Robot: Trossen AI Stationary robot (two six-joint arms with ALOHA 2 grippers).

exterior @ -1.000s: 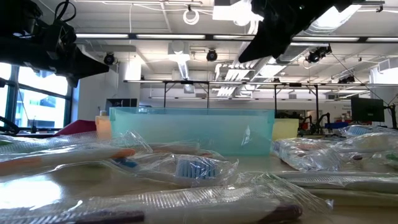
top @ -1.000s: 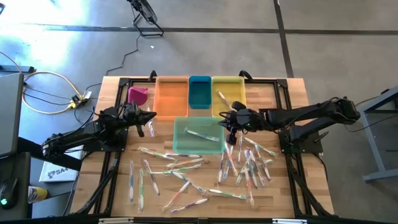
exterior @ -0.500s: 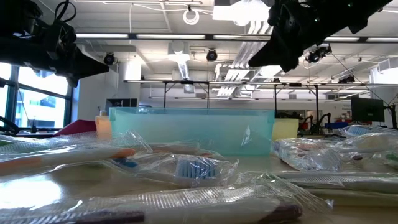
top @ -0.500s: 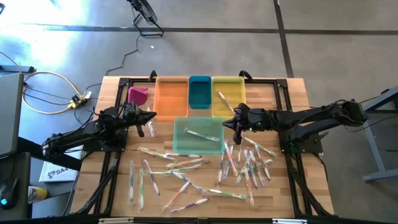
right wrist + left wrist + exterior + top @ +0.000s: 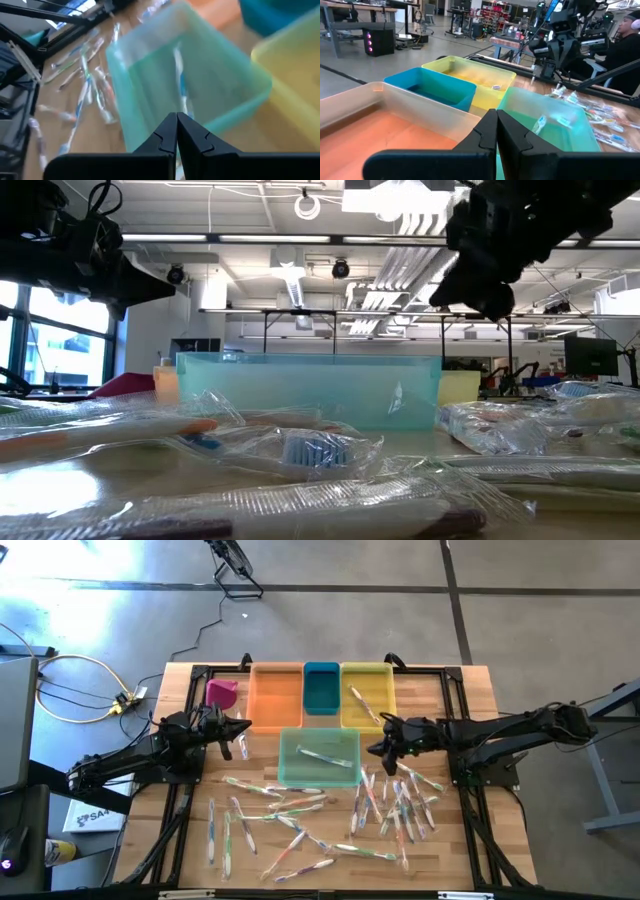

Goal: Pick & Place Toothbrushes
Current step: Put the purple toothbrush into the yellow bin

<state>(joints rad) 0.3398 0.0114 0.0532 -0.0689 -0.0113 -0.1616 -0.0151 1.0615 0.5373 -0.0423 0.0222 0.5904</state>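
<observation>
Retreating rightward off the green bin (image 5: 318,758), the right gripper (image 5: 380,748) hangs closed and empty; wrapped toothbrushes (image 5: 300,830) blur across the near tabletop, one lies inside the bin, and beyond, the left gripper (image 5: 243,728) waits closed.

Wood slat table (image 5: 450,840); translucent plastic bins (image 5: 318,758); toothbrushes (image 5: 395,805) in glossy crinkled clear wrap; matt black grippers (image 5: 495,135).

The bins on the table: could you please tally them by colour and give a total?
Orange bin: 1
Blue bin: 1
Yellow bin: 1
Green bin: 1
Pink bin: 1
Total: 5
</observation>
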